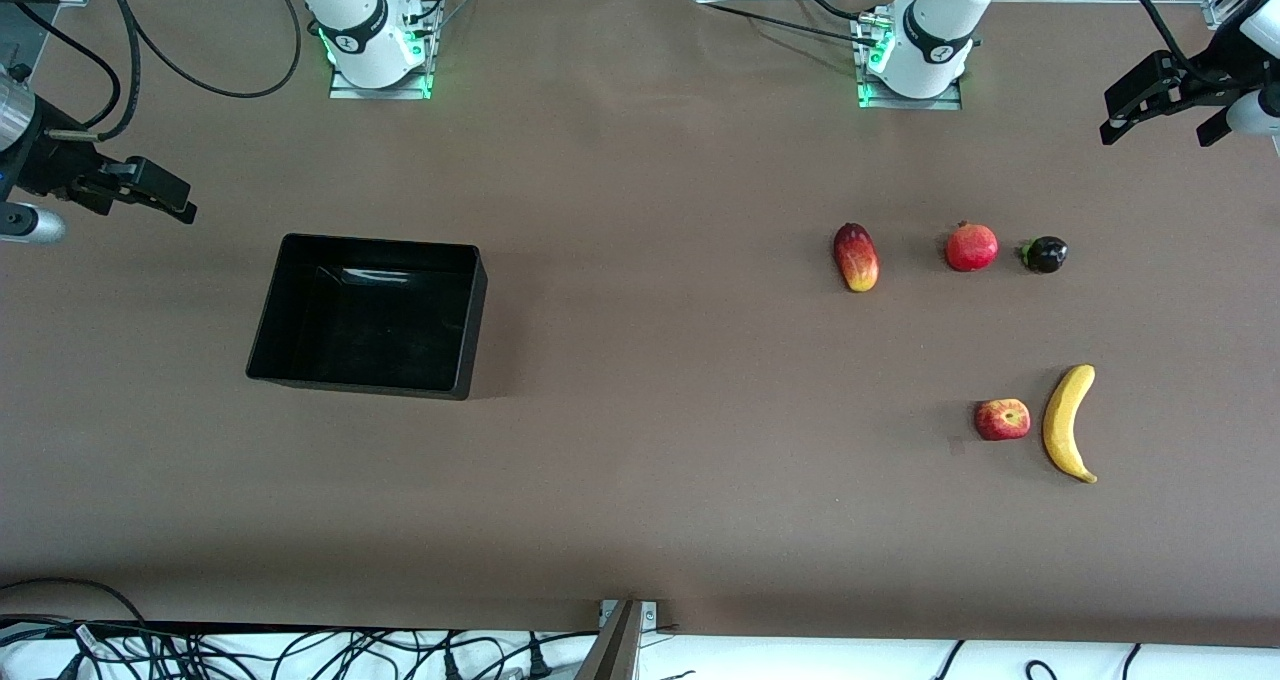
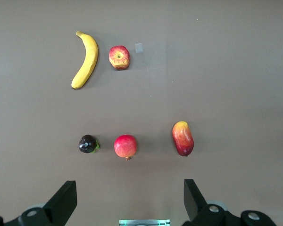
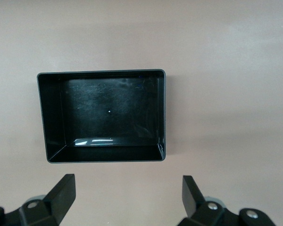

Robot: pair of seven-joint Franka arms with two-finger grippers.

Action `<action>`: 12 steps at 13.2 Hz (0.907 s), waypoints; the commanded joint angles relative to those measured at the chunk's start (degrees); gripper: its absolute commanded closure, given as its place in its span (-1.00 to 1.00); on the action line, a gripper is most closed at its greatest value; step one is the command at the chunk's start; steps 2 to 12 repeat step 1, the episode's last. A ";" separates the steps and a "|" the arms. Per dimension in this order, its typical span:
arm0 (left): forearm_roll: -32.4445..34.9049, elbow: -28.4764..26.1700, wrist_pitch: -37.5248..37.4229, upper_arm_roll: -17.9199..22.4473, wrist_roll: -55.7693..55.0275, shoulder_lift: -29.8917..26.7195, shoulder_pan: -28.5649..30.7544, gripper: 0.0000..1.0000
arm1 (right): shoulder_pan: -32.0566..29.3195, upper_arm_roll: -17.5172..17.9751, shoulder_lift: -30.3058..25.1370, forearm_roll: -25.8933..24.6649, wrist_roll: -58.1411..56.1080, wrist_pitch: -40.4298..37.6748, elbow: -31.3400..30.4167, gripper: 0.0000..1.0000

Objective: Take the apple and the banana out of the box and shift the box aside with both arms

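The red apple (image 1: pixel 1002 419) (image 2: pixel 119 57) and the curved yellow banana (image 1: pixel 1068 422) (image 2: pixel 86 60) lie side by side, apart, toward the left arm's end of the table. The black box (image 1: pixel 470 330) (image 3: pixel 52 113) sits with nothing in it toward the right arm's end. My left gripper (image 1: pixel 1155 132) (image 2: pixel 129 183) hangs open and holds nothing, high over the left arm's end of the table. My right gripper (image 1: pixel 165 200) (image 3: pixel 128 178) hangs open over the right arm's end, beside the box, with only bare table between its fingers.
A mango (image 1: pixel 856 256) (image 2: pixel 183 138), a pomegranate (image 1: pixel 971 247) (image 2: pixel 125 146) and a small dark purple fruit (image 1: pixel 1045 254) (image 2: pixel 87 143) lie in a row farther from the front camera than the apple. A small pale scrap (image 2: pixel 138 47) lies beside the apple. Cables run along the table's near edge.
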 commanded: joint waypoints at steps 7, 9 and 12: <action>-1.75 -1.08 1.05 0.37 -0.33 -0.92 -0.08 -1.00 | -1.41 1.29 -1.31 -0.29 0.88 1.34 -1.97 -1.00; -1.75 -1.08 1.05 0.37 -0.33 -0.92 -0.08 -1.00 | -1.41 1.29 -1.31 -0.29 0.88 1.34 -1.97 -1.00; -1.75 -1.08 1.05 0.37 -0.33 -0.92 -0.08 -1.00 | -1.41 1.29 -1.31 -0.29 0.88 1.34 -1.97 -1.00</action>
